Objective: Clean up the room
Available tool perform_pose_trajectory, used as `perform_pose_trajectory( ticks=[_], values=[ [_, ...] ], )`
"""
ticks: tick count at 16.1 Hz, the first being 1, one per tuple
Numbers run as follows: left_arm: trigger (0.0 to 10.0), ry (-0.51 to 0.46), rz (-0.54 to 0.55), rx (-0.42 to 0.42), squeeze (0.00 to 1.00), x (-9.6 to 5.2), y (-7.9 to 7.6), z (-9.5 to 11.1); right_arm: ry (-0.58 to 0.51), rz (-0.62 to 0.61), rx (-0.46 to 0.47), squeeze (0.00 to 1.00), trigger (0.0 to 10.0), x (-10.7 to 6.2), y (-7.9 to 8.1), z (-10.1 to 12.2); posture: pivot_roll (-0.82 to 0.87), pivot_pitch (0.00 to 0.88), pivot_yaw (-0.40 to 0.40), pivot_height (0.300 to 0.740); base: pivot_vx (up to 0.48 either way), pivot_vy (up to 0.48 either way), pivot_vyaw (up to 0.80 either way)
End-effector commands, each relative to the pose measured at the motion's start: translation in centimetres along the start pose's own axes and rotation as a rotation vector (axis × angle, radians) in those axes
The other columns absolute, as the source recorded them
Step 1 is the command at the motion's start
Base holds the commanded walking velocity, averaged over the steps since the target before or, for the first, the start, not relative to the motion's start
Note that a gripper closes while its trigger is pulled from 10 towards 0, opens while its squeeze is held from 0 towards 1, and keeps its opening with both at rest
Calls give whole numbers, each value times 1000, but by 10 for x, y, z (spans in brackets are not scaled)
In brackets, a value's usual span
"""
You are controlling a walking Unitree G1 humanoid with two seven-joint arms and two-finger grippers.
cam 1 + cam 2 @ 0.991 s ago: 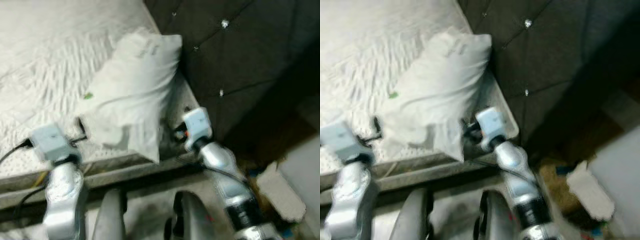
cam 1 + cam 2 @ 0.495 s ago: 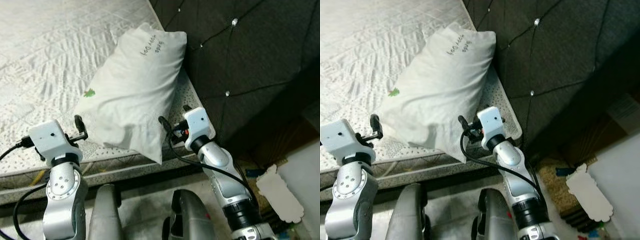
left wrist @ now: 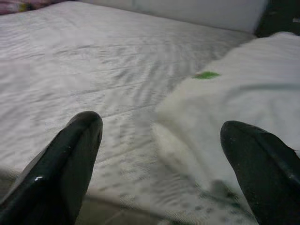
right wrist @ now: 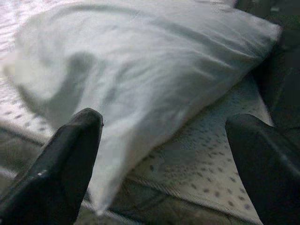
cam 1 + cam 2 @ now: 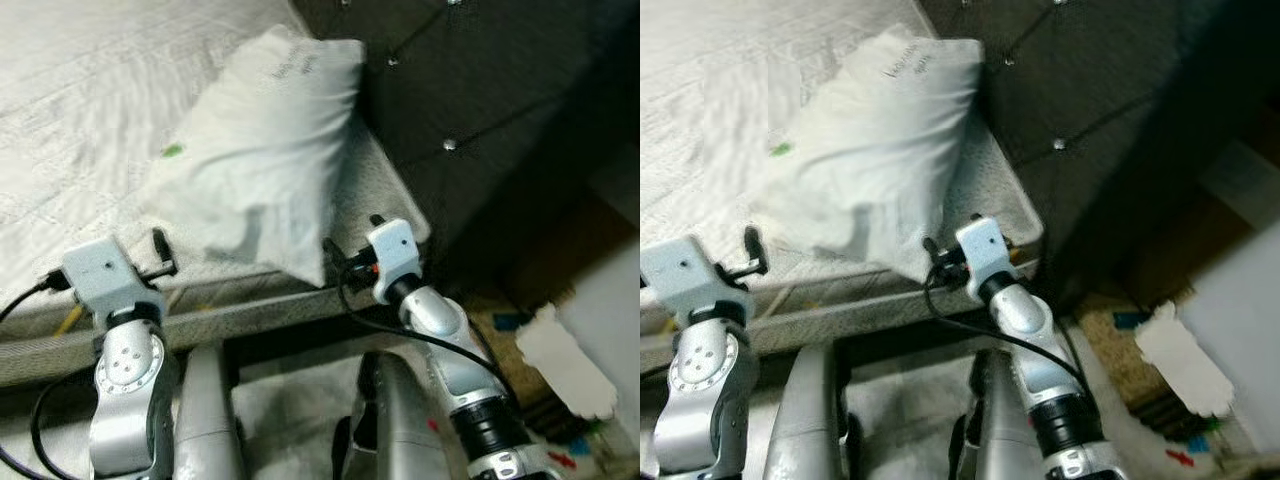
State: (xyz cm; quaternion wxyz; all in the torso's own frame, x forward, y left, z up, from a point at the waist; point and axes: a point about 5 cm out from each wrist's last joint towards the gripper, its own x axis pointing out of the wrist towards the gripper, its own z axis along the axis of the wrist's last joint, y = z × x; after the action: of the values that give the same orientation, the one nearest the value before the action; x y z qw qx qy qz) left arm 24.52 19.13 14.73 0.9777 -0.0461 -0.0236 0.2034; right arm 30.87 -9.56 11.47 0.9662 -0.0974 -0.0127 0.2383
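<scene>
- The white pillow [image 5: 255,160] lies on the bed [image 5: 70,110], up at the headboard end, with its far corner against the dark tufted headboard [image 5: 470,90] and its near corner drooping over the mattress edge.
- From my right claw [image 4: 161,154] the pillow sits at about 11 o'clock and very near; its sagging corner hangs just beside one of my fingers [image 4: 70,159]. From my left claw [image 3: 159,164] it lies toward 1 o'clock, a little further off.
- The pillow's long axis runs from that near drooping corner, at roughly 6 o'clock in the head views, up toward 1 o'clock at the headboard. I judge my right arm the nearer one for a grab at the corner.
- Both claws are spread wide, holding nothing; each wrist view has open space between the two black fingers.
- The pillow is soft, slack and creased, with plain cloth, some dark handwriting near its far end and a small green mark on one side.
- The mattress cover is quilted white fabric with a dotted band along its edge; the headboard is dark padded material with shiny studs.
- The head views are a bit blurred, so finer detail escapes me.
</scene>
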Motion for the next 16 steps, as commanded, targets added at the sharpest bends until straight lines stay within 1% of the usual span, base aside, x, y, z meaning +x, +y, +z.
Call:
perform_pose_trajectory(
  ticks=[1, 2, 4, 10, 12, 13, 16],
  values=[
    [10000, 23, 20, 2, 0, -1, 2, -4, -17, 11, 1, 0, 10000, 4, 2, 4, 83, 151, -93, 536, 0, 0, 663],
    [10000, 15, 8, 2, 0, -2, 1, -3, -17, 4, 15, 0, 10000, 5, 1, 4, 82, 151, -93, 536, 0, 0, 0],
    [10000, 8, -2, 0, 0, -2, 1, -3, -16, -1, 11, 0, 10000, 5, 1, 4, 82, 151, -91, 536, 0, 0, 0],
    [10000, 0, -17, -5, 0, -1, 0, -1, -15, -12, 11, 0, 10000, 5, 0, 3, 81, 153, -88, 536, 445, 0, 0],
    [10000, 14, -16, -10, 0, -1, -1, -3, -15, -13, 11, 0, 10000, 5, 0, 3, 81, 153, -87, 536, 360, 0, 0],
    [10000, 13, -13, -20, 0, -1, -2, -3, -14, -12, 11, 0, 10000, 5, 0, 2, 82, 150, -87, 536, 0, 0, 0],
    [10000, 16, 0, -14, 0, -2, -3, -4, -2, -6, 8, 0, 10000, 5, -1, 0, 85, 145, -87, 536, 0, 0, 0]
  ],
)
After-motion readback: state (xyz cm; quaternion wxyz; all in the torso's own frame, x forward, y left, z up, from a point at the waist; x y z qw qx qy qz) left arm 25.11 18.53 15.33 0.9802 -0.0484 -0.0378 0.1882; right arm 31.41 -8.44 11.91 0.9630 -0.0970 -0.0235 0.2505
